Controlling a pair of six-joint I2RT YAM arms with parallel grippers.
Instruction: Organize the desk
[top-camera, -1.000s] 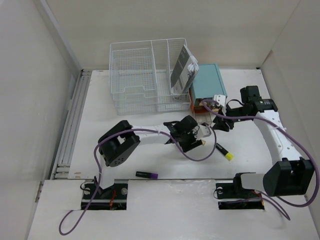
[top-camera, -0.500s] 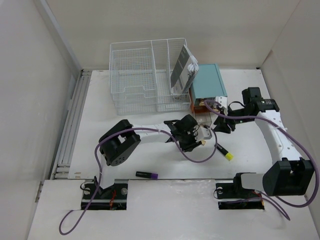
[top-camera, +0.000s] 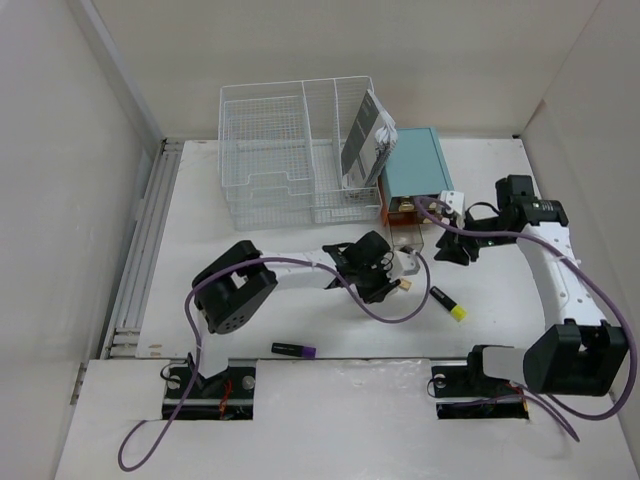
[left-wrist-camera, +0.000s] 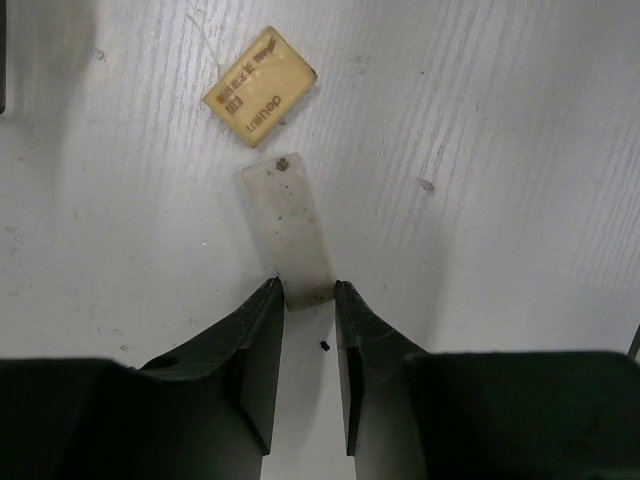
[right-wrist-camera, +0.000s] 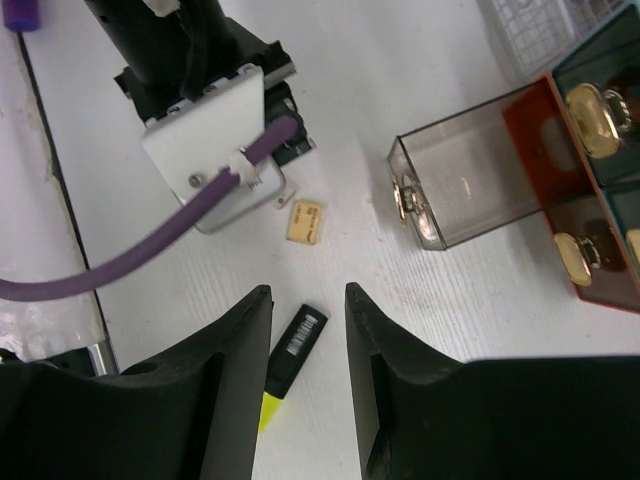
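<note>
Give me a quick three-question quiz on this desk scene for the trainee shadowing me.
1. True or false: the clear drawer of the teal drawer box is pulled out.
2. Which thing has its near end between the left fingers? A) tan eraser B) white strip C) purple marker
3. Fill in: the black highlighter has a ___ cap.
Key: 1 true; 2 B; 3 yellow.
</note>
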